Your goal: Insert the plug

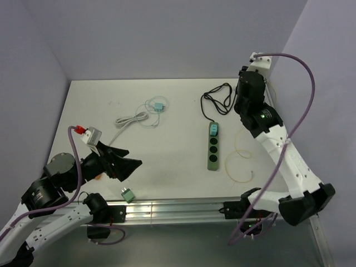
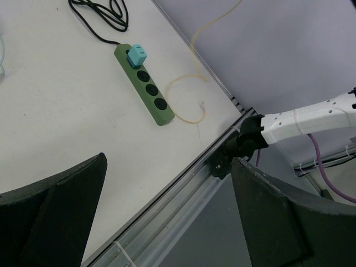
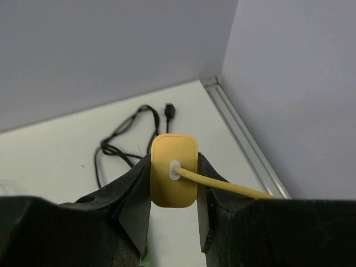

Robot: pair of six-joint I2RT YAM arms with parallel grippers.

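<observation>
A yellow plug [image 3: 173,178] with its yellow cable running off to the right sits squeezed between my right gripper's [image 3: 173,167] two black fingers, held in the air above the table's far right part. From above, the right gripper [image 1: 247,92] hangs beside the green power strip [image 1: 212,147], and its body hides the plug. A teal plug [image 1: 213,129] fills the strip's farthest socket; three sockets nearer to me stand free. My left gripper [image 1: 130,158] is open with nothing in it at the front left, far from the strip [image 2: 146,84].
A black cord [image 1: 218,100] coils behind the strip. Loops of yellow cable [image 1: 239,161] lie to its right. A white cable [image 1: 130,119] with a teal adapter [image 1: 159,107] lies at the centre back. A small green plug [image 1: 128,194] sits by the front rail [image 1: 167,210].
</observation>
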